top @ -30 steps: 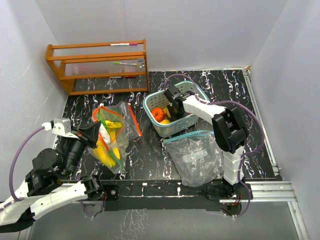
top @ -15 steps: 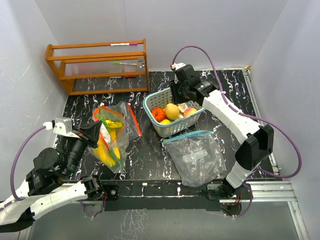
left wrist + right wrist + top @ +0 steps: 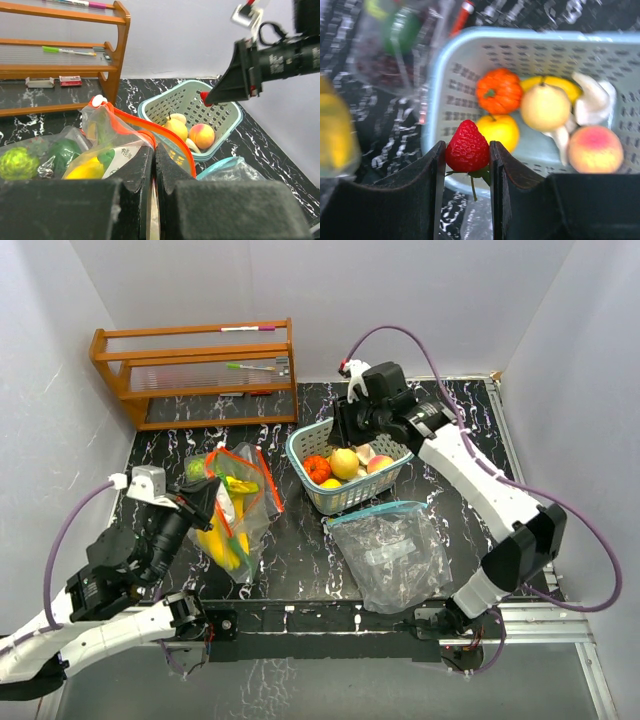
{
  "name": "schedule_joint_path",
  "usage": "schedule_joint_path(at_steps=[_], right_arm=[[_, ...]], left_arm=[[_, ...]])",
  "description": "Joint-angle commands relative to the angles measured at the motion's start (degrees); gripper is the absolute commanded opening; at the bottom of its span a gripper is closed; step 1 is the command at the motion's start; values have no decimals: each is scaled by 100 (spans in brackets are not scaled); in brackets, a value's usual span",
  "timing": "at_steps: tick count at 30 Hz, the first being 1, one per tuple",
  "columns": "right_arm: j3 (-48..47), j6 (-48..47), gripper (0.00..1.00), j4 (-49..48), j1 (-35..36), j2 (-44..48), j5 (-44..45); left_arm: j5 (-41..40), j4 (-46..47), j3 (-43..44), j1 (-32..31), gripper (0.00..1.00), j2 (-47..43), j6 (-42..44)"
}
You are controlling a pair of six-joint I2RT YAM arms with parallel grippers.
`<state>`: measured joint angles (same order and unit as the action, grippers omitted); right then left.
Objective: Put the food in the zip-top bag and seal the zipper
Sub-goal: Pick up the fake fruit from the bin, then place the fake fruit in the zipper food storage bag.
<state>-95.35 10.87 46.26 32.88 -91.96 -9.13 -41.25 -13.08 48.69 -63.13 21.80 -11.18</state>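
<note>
**Right arm out of basket with strawberry; left arm holds the bag mouth**

Since a second ago, my right gripper [image 3: 343,432] has risen clear of the basket [image 3: 296,447] and now hangs above its far rim. My left gripper [image 3: 205,503] has moved slightly inward, taking the zip-top bag [image 3: 238,525] with it.

Right gripper: pinching the strawberry [image 3: 466,149] across its sides. Left gripper: pressed together on the bag's edge, just below the orange zipper, whose mouth appears open.

Strawberry: long axis runs in line with my right gripper, pointed tip leading outward, green stem end trailing toward the palm.

Judgement for the carry: keep the pinch firm, cross the basket's left rim well above it, and approach the mouth tip-first. The left should hold the rim high and steady. Release only once the fruit is inside the zipper line.
</note>
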Motion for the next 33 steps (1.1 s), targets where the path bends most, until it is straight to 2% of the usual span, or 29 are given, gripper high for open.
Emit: schedule_joint_path(at_steps=[1,6,15,25,33], right_arm=[[-78,68,8,-1040,13,746,-1480],[182,135,8,-1535,18,1108,-2283],[1010,608,8,-2339,168,1448,-2998],[1587,716,9,-2502,1277,1509,-2123],[1727,688,10,-2125,1571,1351,-1540]], left_arm=[[250,602,-117,-6,0,300,-119],[366,963,-452,-6,0,702,-252],[599,1598,-709,-5,0,1384,-397],[780,1734,-736,-6,0,1721,-457],[794,1712,-841,-6,0,1607,-534]])
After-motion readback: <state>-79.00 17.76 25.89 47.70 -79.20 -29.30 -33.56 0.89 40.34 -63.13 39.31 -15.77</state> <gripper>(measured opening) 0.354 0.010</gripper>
